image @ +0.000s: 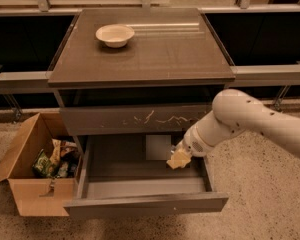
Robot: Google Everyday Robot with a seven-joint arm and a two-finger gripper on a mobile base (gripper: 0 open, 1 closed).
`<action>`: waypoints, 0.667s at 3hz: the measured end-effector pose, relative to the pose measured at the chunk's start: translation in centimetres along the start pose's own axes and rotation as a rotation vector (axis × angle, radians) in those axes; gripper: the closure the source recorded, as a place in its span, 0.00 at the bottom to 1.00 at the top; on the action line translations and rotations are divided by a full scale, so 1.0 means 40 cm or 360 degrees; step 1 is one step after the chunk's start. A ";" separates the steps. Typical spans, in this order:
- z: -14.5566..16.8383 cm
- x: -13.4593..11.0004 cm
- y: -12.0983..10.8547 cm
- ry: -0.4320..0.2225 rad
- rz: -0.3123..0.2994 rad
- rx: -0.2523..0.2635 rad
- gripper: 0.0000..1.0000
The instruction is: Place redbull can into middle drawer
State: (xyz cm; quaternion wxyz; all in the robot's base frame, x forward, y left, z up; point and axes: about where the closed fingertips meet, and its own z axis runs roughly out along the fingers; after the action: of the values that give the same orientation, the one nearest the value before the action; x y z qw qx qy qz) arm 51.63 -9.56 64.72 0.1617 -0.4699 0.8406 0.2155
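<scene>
The middle drawer (pixel 145 204) is pulled open below the cabinet top, showing its grey inside. My gripper (pixel 179 159), with cream fingers, reaches down into the right rear part of the drawer. The redbull can (pixel 157 147) shows as a pale silvery shape just left of the fingers, inside the drawer, and the gripper is shut on it. I cannot tell whether the can touches the drawer floor. My white arm (pixel 240 119) comes in from the right, over the drawer's right wall.
The closed drawer front with white scratches (pixel 140 119) sits just above the gripper. A cream bowl (pixel 115 35) stands on the cabinet top (pixel 165 54). An open cardboard box (pixel 35 176) with packets stands on the floor at the left.
</scene>
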 end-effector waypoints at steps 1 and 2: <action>0.168 0.067 -0.004 0.0058 0.0085 -0.0114 1.00; 0.297 0.120 -0.039 0.0096 0.0182 -0.0178 1.00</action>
State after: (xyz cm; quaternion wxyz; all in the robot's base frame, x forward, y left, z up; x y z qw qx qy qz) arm 51.36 -7.60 51.96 0.0972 -0.4358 0.8571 0.2568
